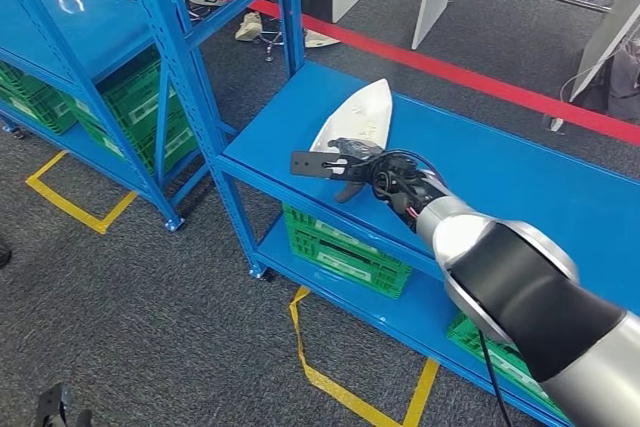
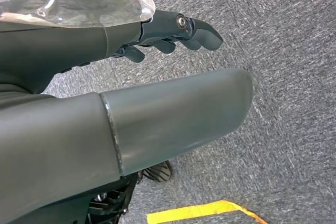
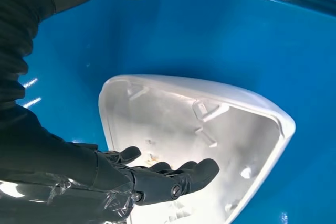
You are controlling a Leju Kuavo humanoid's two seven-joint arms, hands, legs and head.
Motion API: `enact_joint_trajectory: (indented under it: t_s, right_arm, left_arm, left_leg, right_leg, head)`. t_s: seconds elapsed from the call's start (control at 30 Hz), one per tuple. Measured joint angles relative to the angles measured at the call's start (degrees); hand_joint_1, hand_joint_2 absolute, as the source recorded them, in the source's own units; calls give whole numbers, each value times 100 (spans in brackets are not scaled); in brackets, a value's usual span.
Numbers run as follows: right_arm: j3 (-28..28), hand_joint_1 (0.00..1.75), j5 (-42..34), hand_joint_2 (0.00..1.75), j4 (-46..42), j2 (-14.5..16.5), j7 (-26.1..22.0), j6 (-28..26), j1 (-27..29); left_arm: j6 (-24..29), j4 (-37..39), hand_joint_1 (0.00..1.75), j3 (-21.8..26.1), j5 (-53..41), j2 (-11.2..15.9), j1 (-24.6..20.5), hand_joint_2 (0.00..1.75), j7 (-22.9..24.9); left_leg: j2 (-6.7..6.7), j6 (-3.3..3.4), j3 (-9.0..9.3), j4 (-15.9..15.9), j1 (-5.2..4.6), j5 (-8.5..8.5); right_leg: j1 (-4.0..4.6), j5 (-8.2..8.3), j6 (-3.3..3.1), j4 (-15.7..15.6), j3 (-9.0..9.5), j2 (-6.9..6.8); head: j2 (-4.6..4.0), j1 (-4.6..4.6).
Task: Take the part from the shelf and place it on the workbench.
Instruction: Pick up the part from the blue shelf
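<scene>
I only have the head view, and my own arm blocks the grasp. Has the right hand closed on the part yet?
Observer: Not yet. The right hand is stretched out over the rim of the part, thumb apart.
Operator: Which way up is it?
Observer: Hollow side up, ribs showing, on the shelf.
Operator: And the other hand?
Observer: The left hand hangs over carpet, holding nothing.

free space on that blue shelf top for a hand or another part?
Bare blue shelf top runs right of the white part, as far as the rear edge by the red floor line. The crowded spot is the front left corner, where the right hand hovers over the part.
</scene>
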Motion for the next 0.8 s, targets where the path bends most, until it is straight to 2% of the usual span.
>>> enact_joint_trajectory:
  t_s: [0.8]
  right_arm:
    - [-107, 0, 45, 175, 25, 13, 117, -63, 82]
  left_arm:
    - [55, 0, 0, -29, -65, -73, -39, 0, 14]
  left_leg:
    - [0, 0, 0, 0, 0, 0]
  right_leg:
    - [0, 0, 0, 0, 0, 0]
  head:
    - [0, 0]
